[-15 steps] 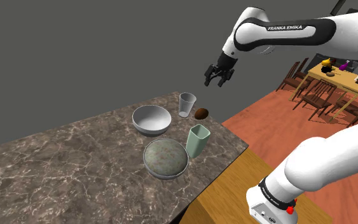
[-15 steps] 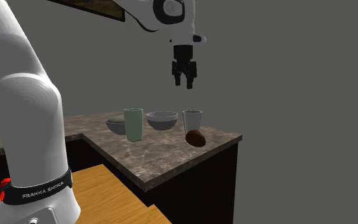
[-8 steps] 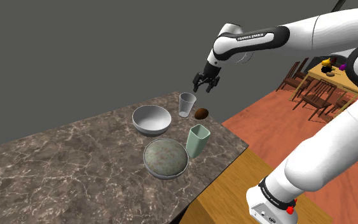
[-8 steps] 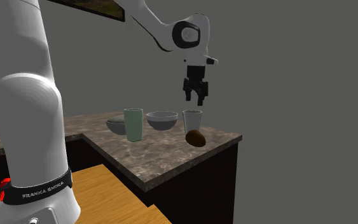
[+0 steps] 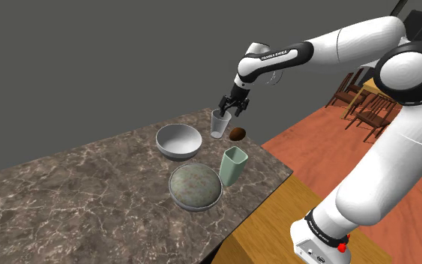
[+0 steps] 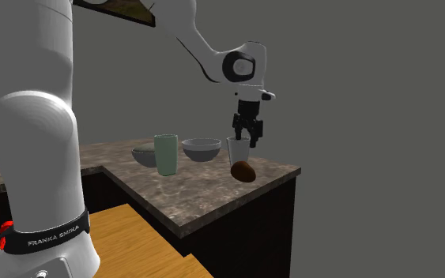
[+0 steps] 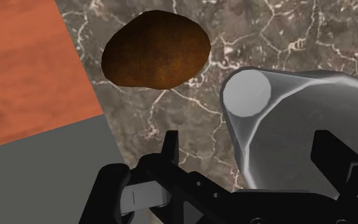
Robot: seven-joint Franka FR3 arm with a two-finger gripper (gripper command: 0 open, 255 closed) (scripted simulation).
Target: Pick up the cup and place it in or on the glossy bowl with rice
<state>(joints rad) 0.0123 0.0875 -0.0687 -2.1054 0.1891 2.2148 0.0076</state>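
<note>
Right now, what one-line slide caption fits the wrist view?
Open gripper poised over the grey cup, a brown rounded object beside it on the marbled counter.

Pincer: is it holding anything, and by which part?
Nothing is held: the open pincer sits at the rim of the clear cup, fingers apart, not clasping it.

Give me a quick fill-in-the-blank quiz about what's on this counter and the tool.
The tool, at the rim of the translucent cup, has its fingers ___.
The brown lump lies on the ___ countertop.
The tall cup beside the filled bowl is pale ___.
Missing words: open; marble; green.
</note>
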